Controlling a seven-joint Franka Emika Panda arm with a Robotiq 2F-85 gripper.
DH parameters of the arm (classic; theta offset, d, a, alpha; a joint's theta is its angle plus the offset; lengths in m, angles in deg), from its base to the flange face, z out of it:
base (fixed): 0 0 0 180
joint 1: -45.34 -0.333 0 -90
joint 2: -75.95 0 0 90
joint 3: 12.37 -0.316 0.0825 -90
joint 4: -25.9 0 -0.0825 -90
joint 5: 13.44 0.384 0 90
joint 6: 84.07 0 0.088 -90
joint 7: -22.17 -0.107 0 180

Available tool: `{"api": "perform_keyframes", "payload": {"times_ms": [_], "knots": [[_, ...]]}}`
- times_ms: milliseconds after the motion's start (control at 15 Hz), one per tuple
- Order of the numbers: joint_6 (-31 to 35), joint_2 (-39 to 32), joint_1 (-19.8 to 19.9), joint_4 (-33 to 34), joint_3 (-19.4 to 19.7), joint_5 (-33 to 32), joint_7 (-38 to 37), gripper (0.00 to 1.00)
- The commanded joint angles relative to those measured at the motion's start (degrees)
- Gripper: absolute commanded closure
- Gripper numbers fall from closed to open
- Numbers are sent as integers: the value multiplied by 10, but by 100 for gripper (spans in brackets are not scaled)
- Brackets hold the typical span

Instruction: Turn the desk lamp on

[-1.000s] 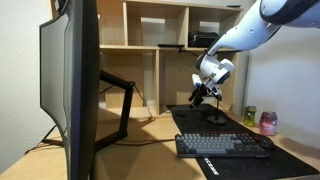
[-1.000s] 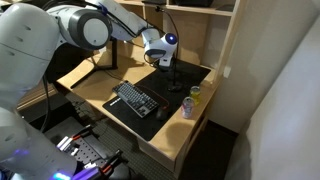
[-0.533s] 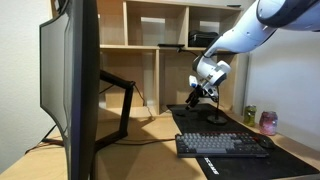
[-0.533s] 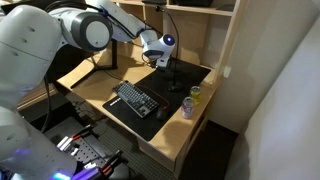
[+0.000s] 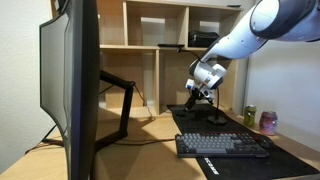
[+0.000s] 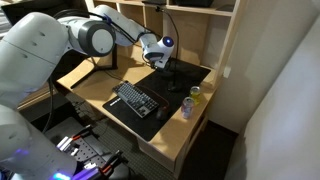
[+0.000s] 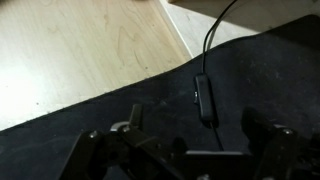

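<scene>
The desk lamp is partly seen in an exterior view: its small round base [image 5: 216, 120] sits on the black desk mat [image 5: 290, 150], and its thin stem rises behind my gripper [image 5: 199, 96]. The lamp head is clear of the arm. In the wrist view, a black cable with a slim inline switch [image 7: 203, 95] lies on the mat. My gripper [image 7: 195, 135] hovers just above it, with its fingers spread either side of the cable. The gripper is open and empty. In the other exterior view, my gripper [image 6: 158, 62] is over the mat's back edge.
A keyboard [image 5: 222, 145] lies on the mat, also seen in the other exterior view [image 6: 137, 99]. A large monitor [image 5: 72, 85] on a thick black arm [image 5: 122, 100] stands close by. A green can [image 5: 250, 115] and a pink can [image 5: 267, 122] stand at the desk edge. Wooden shelves [image 5: 160, 45] are behind.
My gripper has shifted slightly sideways and down along the back of the mat, towards the cable. Nothing else has moved.
</scene>
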Motion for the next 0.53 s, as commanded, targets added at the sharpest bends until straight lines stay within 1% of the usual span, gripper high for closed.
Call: {"api": "perform_keyframes", "payload": {"times_ms": [0, 67, 333, 467], "knots": [[5, -17, -4, 17, 5, -24, -22, 0], [-9, -25, 0, 27, 2, -29, -26, 0], [-4, -56, 6, 66, -12, -35, -30, 0], [-14, -80, 7, 100, -14, -37, -40, 0]]}}
